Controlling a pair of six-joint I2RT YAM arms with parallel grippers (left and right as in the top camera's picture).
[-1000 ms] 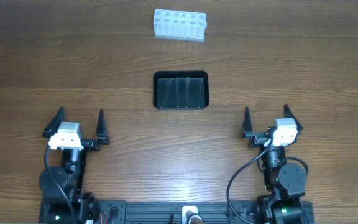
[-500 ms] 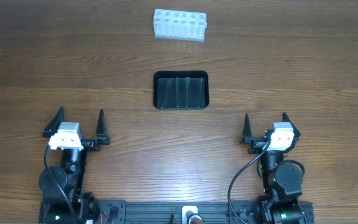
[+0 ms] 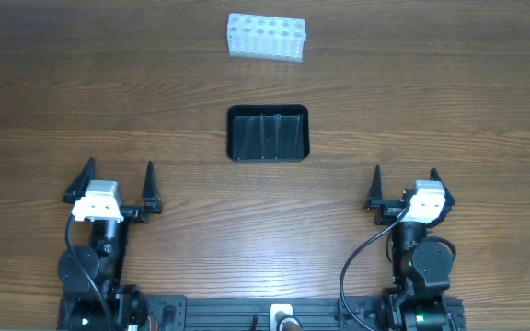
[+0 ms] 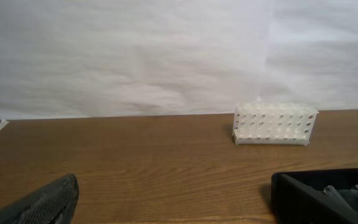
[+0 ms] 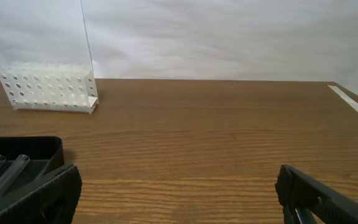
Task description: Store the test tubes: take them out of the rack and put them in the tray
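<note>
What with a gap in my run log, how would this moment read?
left gripper open; right gripper open; test tubes lying in tray; rack beyond tray

A brown wooden table [image 3: 449,83] runs back to a plain, slightly creased white backdrop [image 4: 135,56].

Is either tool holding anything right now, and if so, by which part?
Nothing is held. The left tool and the right tool are both open and empty, well apart from the tray and the rack.
</note>
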